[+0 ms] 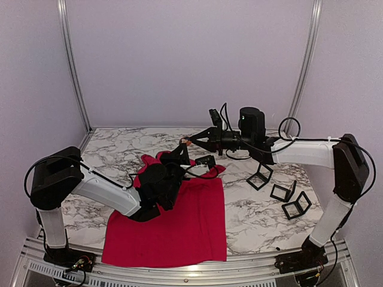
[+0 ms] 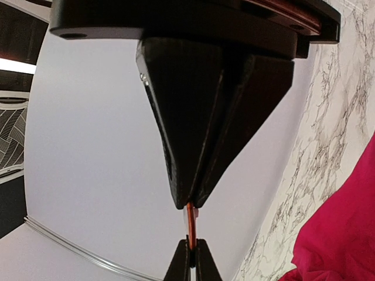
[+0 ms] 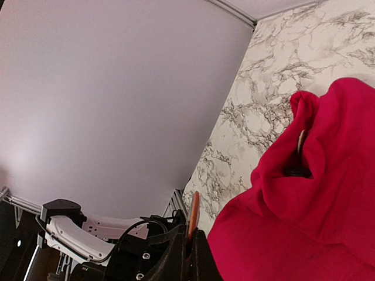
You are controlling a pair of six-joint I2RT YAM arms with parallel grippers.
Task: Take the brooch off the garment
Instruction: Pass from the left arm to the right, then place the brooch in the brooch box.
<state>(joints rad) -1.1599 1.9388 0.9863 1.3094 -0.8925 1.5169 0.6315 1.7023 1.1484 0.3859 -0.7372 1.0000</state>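
Left claw (image 1: 181, 145) is clenching hard, and we're seeing it in its own wrist view (image 2: 188, 202) biting one end of a thin orange strip that we're taking to be the brooch (image 2: 190, 225). Right claw (image 1: 192, 142) is coming in from the right, fingers pressed together on the other end (image 2: 192, 246), so both claws are gripping the same piece tip to tip. We're watching the brooch (image 1: 187, 142) hanging in the air between them, above the far part of the table (image 1: 263, 221). Its long axis is running straight from one claw to the other.

We're finding the garment (image 1: 179, 227) spreading on the near side, with its far edge bunching up just beside the left claw. In both wrist views the red cloth (image 2: 345, 234) is sitting off to one side, and we're not seeing it touch the strip. From above, we cannot tell whether a pin is catching the fabric.

We're judging that the coming move is turning on drawing the brooch to the far right, away from the cloth. Neither arm is nearer, since both are touching it.

Three small black frames (image 1: 282, 192) are standing on the right. We're reading no brand, label or writing anywhere.
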